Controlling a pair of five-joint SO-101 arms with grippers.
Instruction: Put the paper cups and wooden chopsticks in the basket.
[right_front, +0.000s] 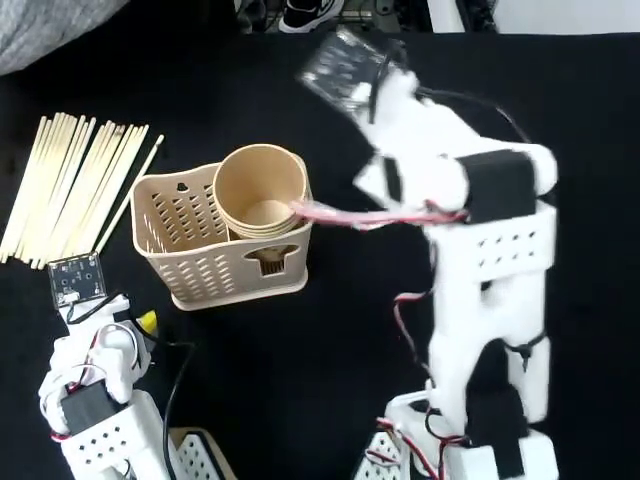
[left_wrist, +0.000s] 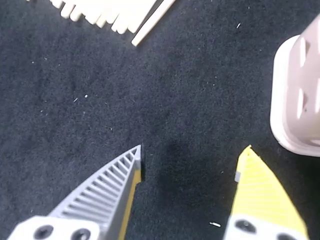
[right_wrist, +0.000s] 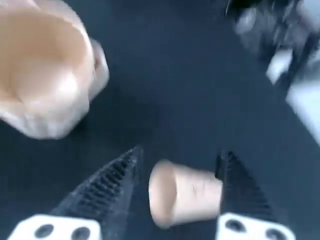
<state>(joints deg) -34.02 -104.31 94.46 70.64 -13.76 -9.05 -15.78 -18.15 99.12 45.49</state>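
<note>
A beige slotted basket (right_front: 190, 250) stands on the black table with stacked paper cups (right_front: 260, 190) in its right end. Several wooden chopsticks (right_front: 70, 185) lie fanned out to its left, their ends (left_wrist: 107, 12) showing in the left wrist view. Another paper cup (right_wrist: 182, 195) lies on its side on the cloth, framed between the fingers of my right gripper (right_wrist: 180, 160). That gripper (right_front: 397, 142) hangs open above it, beyond the basket. My left gripper (left_wrist: 192, 160) is open and empty over bare cloth, between the chopsticks and the basket corner (left_wrist: 300, 95).
The left arm's base (right_front: 95, 400) sits at the front left, the right arm's body (right_front: 490, 300) at the front right. A red cable (right_front: 370, 215) runs from the right arm towards the basket rim. Grey fabric (right_front: 50, 25) lies at the back left corner.
</note>
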